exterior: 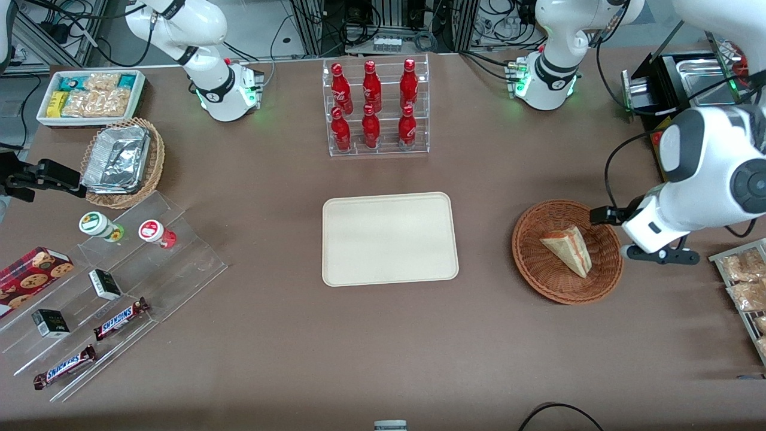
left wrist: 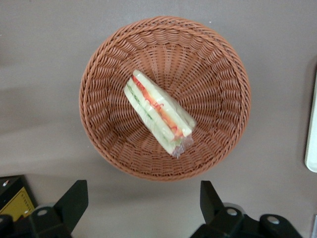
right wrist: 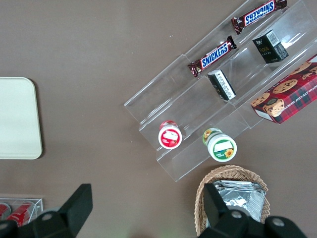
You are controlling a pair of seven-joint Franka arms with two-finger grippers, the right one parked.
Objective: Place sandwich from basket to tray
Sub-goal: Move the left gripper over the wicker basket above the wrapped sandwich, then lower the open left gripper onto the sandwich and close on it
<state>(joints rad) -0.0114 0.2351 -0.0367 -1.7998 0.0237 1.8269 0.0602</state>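
The sandwich (exterior: 568, 248) (left wrist: 157, 113), a pale bread wedge with red-orange and green filling, lies inside the reddish-brown wicker basket (exterior: 538, 276) (left wrist: 101, 74). The basket stands on the brown table toward the working arm's end. The cream tray (exterior: 389, 239) (left wrist: 312, 139) lies flat and bare at the table's middle, beside the basket. My gripper (exterior: 651, 239) (left wrist: 142, 201) hovers above the table just outside the basket's rim, on the side away from the tray. It is open, its two black fingers (left wrist: 74, 198) spread wide with nothing between them.
A clear rack of red bottles (exterior: 377, 108) stands farther from the front camera than the tray. A wire rack of snack packets (exterior: 745, 287) sits by the table edge next to my arm. Clear steps with snacks (exterior: 108, 287) and a foil-filled tan basket (exterior: 122, 161) lie toward the parked arm's end.
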